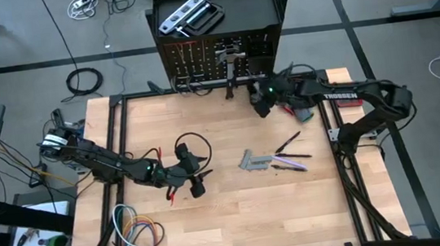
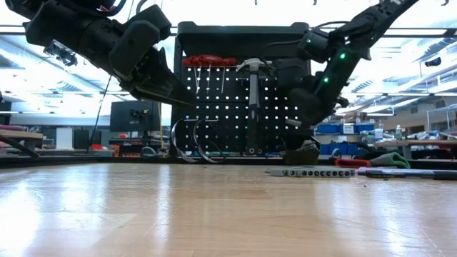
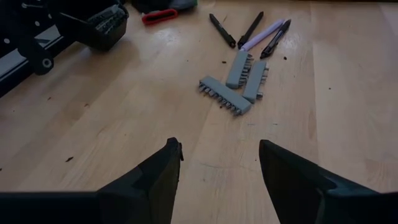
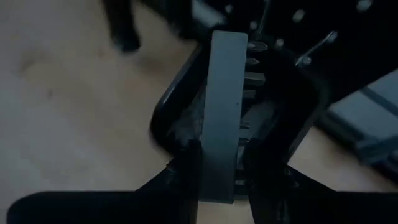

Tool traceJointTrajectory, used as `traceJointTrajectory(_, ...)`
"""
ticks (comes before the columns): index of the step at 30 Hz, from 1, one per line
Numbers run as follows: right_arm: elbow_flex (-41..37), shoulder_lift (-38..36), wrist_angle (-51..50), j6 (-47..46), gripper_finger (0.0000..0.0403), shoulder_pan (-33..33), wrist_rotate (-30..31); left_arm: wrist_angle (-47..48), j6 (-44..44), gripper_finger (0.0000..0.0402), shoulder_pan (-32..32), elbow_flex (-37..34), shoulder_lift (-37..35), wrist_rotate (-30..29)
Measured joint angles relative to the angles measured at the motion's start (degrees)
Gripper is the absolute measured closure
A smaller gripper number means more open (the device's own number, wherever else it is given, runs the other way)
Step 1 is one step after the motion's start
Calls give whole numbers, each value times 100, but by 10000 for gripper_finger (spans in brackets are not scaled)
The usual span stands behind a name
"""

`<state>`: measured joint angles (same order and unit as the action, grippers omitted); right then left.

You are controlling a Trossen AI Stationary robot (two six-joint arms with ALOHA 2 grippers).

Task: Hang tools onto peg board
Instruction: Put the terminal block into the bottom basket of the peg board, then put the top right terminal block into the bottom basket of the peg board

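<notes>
The black peg board [image 1: 221, 57] stands at the table's far edge. A hammer [image 2: 253, 78] and red-handled screwdrivers [image 2: 207, 61] hang on it, and a silver level [image 1: 184, 14] lies on its top tray. My right gripper [image 1: 263, 102] hovers just in front of the board's lower part, shut on a grey bit-holder strip [image 4: 221, 112]. More grey bit-holder strips [image 1: 255, 162] and thin pens [image 1: 290, 150] lie flat on the table's middle right. My left gripper [image 3: 217, 162] stands open and holds nothing, left of those strips [image 3: 239, 84]. My right gripper pinches the grey strip by its two long flat faces, at the end nearest the wrist [image 4: 219, 177], between its two fingers. The strip sticks out ahead of the fingers, along them, with its row of bits [image 4: 252, 78] on one side. It is lifted clear of the table.
Coiled coloured cables [image 1: 137, 230] lie at the near left corner. A red object [image 1: 349, 103] and a grey-green one [image 1: 303, 114] sit at the far right. Black frame rails [image 1: 120, 142] run along the table's sides. Bare wood [image 1: 246, 218] lies toward the near edge.
</notes>
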<state>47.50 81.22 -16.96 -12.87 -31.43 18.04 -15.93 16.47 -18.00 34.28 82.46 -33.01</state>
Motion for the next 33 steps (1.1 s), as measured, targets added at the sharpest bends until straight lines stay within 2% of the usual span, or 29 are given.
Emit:
traceJointTrajectory(2, 1, 99, 182, 86, 278, -140, -77, 1, -16, 184, 0, 0, 0, -29)
traceJointTrajectory(7, 3, 217, 351, 67, 179, -305, -310, 38, -59, 184, 0, -2, 0, -34)
traceJointTrajectory(10, 3, 142, 163, 6, 155, -298, -440, 66, -59, 184, 0, -1, 0, -33)
traceJointTrajectory(15, 8, -369, -341, -376, 160, 57, -1075, 67, 2, 184, 0, 0, 0, -34)
traceJointTrajectory(20, 12, -762, -652, -550, 178, 1216, -1381, 75, 21, 184, 0, -2, -2, -34)
traceJointTrajectory(27, 10, -355, -929, -1130, 182, 3121, -1514, 70, 54, 184, 0, -2, 0, -29)
traceJointTrajectory(33, 10, 81, -1353, -1394, 184, 3954, -1394, 46, 68, 184, 0, -2, -2, -9)
